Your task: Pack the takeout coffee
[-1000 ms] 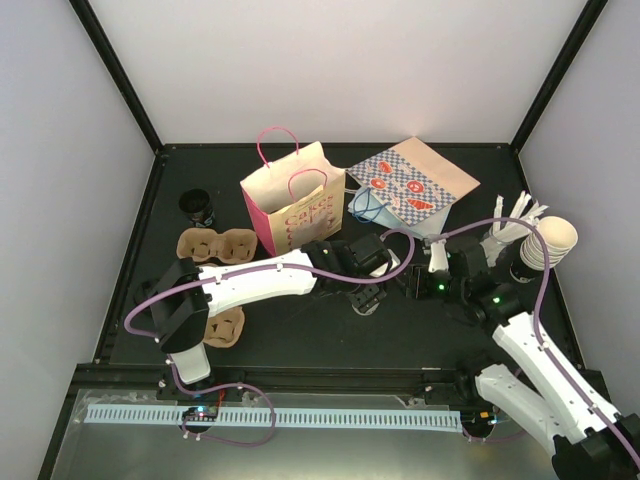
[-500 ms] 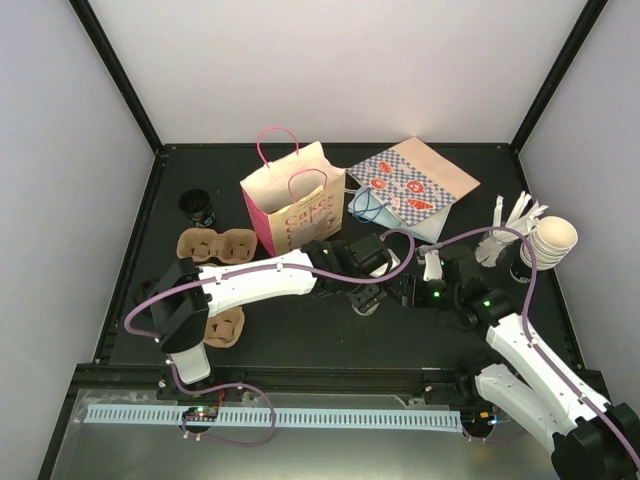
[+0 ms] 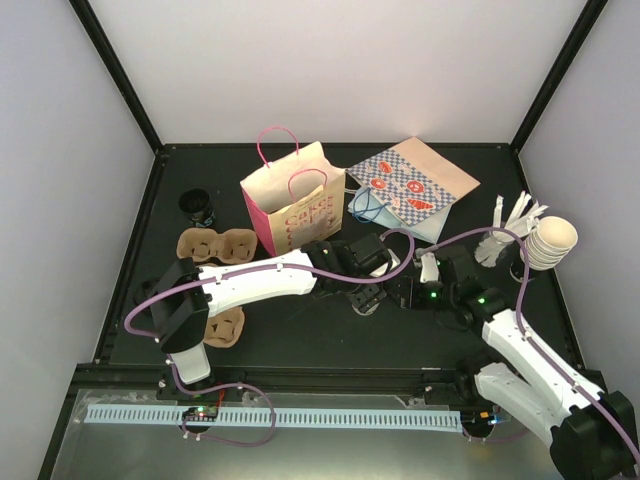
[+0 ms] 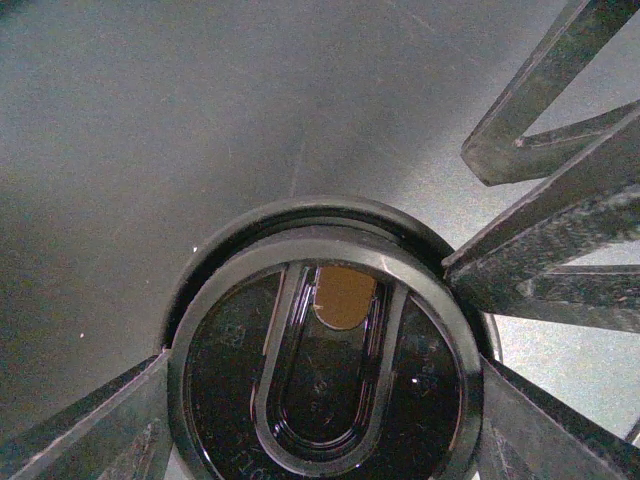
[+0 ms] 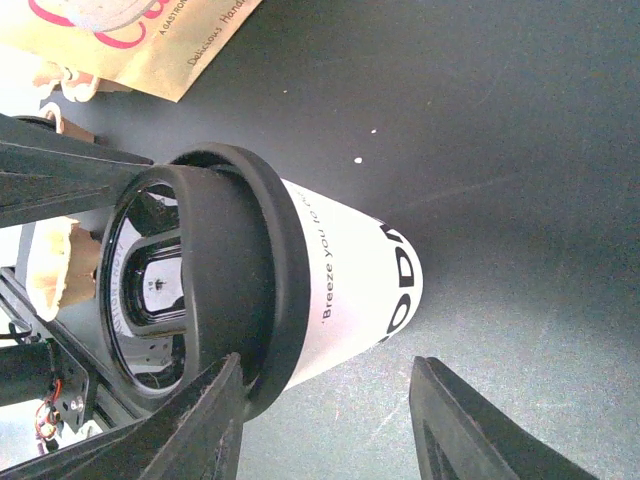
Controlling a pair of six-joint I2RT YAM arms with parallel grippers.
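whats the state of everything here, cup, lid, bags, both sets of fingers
coffee cup: upright, lid on
lid: seated on the cup, sip hole uncovered
left fingers: closed against the lid's rim on both sides
right fingers: open, both on the same side of the cup
pink bag: upright, mouth open
checkered bag: lying flat
small black cup: upright

Black table (image 3: 300,345), pale walls (image 3: 340,70), perhaps lilac; black corner struts (image 3: 117,75)
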